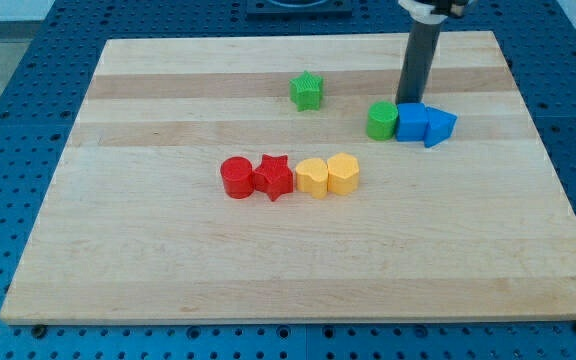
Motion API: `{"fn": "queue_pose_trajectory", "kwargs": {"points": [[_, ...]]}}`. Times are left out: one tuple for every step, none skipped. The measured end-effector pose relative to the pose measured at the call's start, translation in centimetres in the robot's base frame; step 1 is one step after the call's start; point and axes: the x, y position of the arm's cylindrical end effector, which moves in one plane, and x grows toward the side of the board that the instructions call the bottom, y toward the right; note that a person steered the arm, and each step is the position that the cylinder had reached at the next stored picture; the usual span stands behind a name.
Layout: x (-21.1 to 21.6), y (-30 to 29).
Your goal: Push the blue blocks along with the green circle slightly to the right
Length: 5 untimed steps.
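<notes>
The green circle point(381, 121) sits at the view's upper right, touching the left side of a blue cube point(411, 122). A second blue block point(439, 126), wedge-like, touches the cube's right side. The three form a short row. My tip point(407, 102) stands just behind the row, at the top edge of the blue cube near where it meets the green circle. The dark rod rises from there to the view's top.
A green star point(308, 91) lies left of the row, toward the top. In the board's middle stands a row: red circle point(236, 177), red star point(274, 177), yellow block point(312, 177), yellow block point(343, 173). The wooden board's right edge point(543, 150) is near the blue blocks.
</notes>
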Motion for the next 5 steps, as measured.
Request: {"fn": "queue_pose_trajectory", "kwargs": {"points": [[0.3,1.3],[1.6,1.5],[2.8,1.3],[4.0,1.1],[5.0,1.1]]}}
